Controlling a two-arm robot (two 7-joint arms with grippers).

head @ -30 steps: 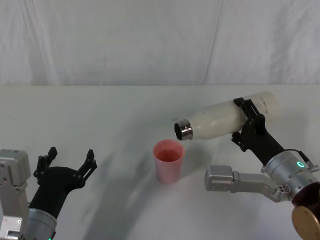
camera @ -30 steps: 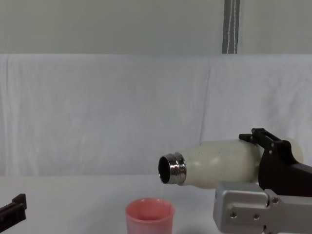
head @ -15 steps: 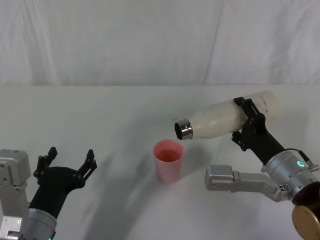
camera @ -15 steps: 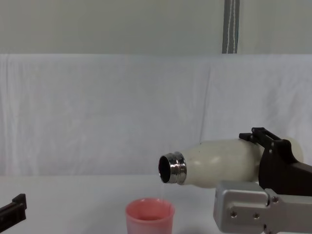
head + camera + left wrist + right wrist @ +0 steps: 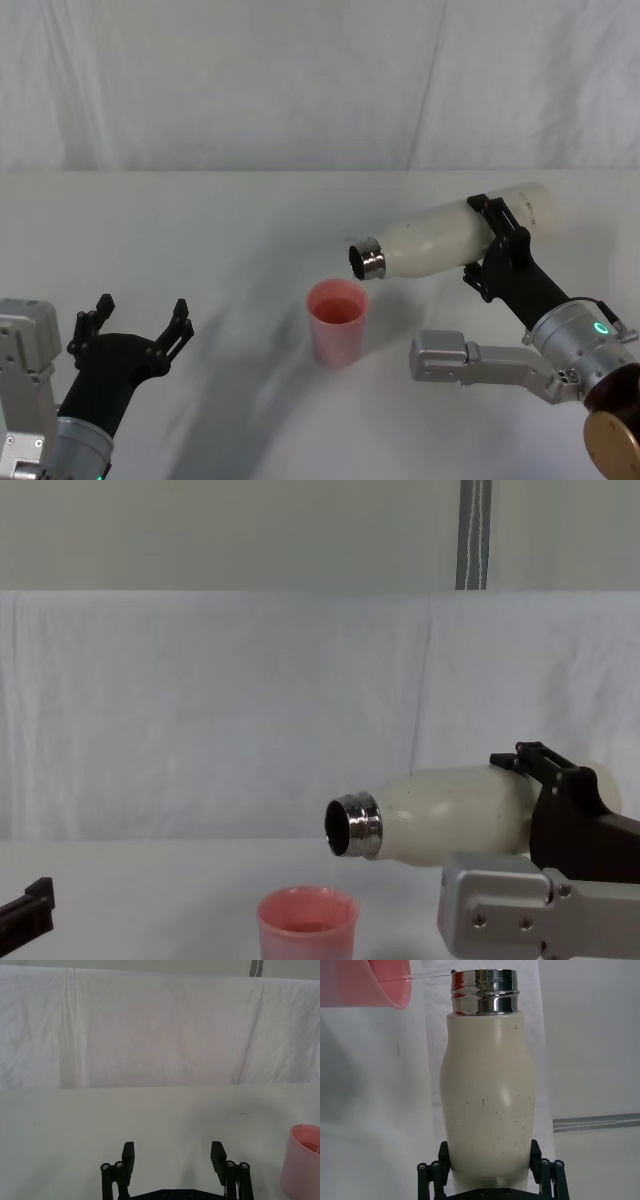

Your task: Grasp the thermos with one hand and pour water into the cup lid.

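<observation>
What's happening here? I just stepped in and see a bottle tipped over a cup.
The right end effector is clamped on the thermos, holding it tipped nearly level in the air with its steel neck above the pink cup lid, which stands on the white table. In the right wrist view a thin stream runs from the neck toward the cup. The left end effector rests open at the near left, apart from both.

Bright, even light; soft shadows
</observation>
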